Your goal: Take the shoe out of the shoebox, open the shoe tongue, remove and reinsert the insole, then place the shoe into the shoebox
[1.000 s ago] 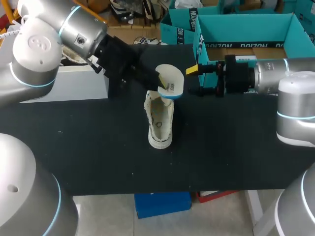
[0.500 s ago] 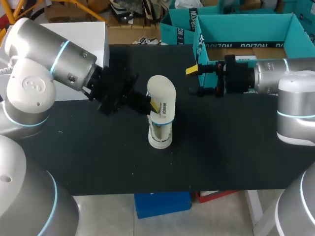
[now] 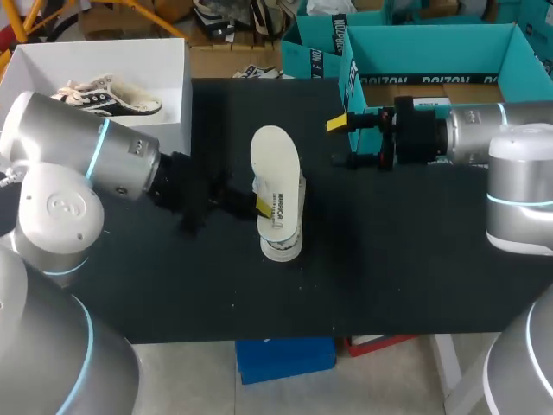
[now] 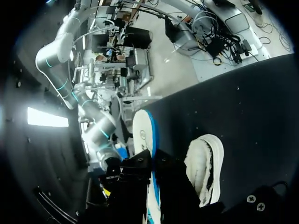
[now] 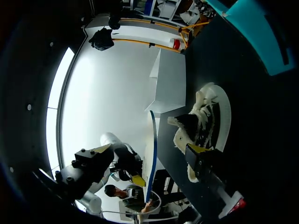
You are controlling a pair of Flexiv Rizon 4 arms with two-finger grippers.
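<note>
White foam with a blue rim: that is the insole [image 3: 275, 169], out of the shoe and held just above it. The left gripper [image 3: 264, 206] has it by the lower part of one long edge, with its fingers pinched on it from both sides. The shoe [image 3: 281, 246] sits on its sole on the black table [image 3: 415, 259] directly under the insole, mouth upward. From the left wrist camera its lining looks fleecy. The right gripper [image 3: 339, 143] hangs well apart from both, over by the teal shoebox [image 3: 432, 39], its fingers spread and holding nothing.

To my eye the insole is very light, thin and bendy. Held by one edge it will likely flop or twist, so a grip near the heel, with the toe end fed in first, looks safest. The shoe seems soft and light too. It will probably skid or tip if pushed, so I would steady it at the heel collar or side wall.
</note>
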